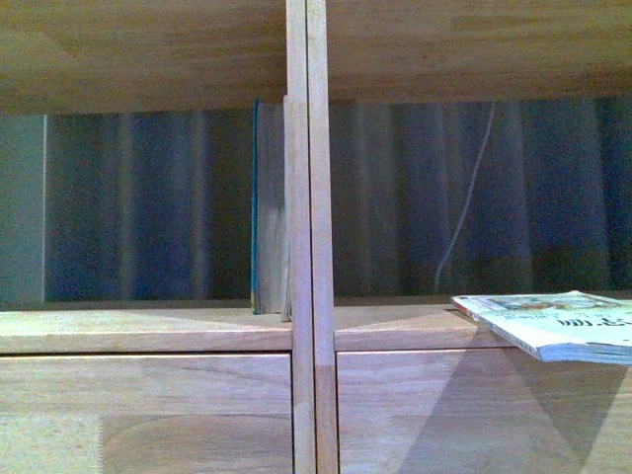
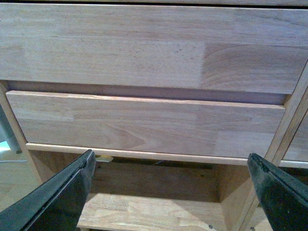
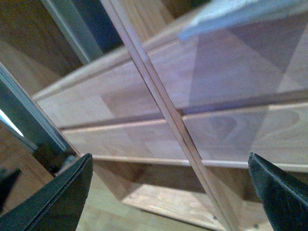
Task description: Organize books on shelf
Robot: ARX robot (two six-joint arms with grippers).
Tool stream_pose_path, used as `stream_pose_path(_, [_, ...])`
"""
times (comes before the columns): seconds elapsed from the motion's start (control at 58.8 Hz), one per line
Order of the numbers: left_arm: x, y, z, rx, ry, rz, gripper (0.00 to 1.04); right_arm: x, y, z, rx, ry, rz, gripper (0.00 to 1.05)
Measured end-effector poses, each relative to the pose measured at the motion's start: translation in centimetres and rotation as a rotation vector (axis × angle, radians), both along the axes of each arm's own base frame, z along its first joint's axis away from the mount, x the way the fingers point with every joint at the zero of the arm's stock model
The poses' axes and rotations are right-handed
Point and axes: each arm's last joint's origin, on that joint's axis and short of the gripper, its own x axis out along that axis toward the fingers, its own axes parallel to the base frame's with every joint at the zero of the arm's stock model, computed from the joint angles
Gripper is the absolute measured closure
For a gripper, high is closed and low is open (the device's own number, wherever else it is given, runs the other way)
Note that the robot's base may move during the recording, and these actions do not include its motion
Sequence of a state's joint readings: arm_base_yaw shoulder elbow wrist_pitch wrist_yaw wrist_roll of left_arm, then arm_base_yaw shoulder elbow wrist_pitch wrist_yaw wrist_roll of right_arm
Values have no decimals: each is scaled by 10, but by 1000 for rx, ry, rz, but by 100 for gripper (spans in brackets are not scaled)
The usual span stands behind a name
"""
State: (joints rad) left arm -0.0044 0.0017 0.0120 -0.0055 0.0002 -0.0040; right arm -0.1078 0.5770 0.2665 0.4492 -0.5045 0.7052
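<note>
White paperback (image 1: pixel 553 328) lies flat at the right end of the shelf (image 1: pixel 148 331), its near corner jutting past the front edge of the board above a drawer front (image 1: pixel 474 415) — that overhang looks the obvious place to take it. Thin and floppy by the look of it, it should weigh little but will likely sag if pinched at one corner. A deeper bite across the overhanging edge, covers and pages together, seems safer, and the smooth cover may slip. The teal book (image 1: pixel 255 207) stands upright in the left compartment, tight against the central divider (image 1: pixel 306 247), clearly thicker but apt to topple if nudged. Left gripper (image 2: pixel 171 192) hangs before the drawer fronts, jaws wide apart with nothing between them. The right gripper (image 3: pixel 171 192) — jaws likewise spread and empty — looks up from below at what appears to be the paperback's overhang.
</note>
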Motion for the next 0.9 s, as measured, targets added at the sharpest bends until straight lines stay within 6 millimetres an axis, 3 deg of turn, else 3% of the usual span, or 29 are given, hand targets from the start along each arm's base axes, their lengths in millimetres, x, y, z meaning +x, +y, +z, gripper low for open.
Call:
stream_pose_path(0.238, [0, 0, 0, 0, 0, 0, 7, 48, 10, -8, 113, 134, 28, 7])
stream_pose_path(0.493, [0, 0, 0, 0, 0, 0, 7, 90, 3, -10, 224, 146, -57, 7])
stream_pose_path(0.901, [0, 0, 0, 0, 0, 0, 7, 121, -12, 1, 374, 141, -131, 7])
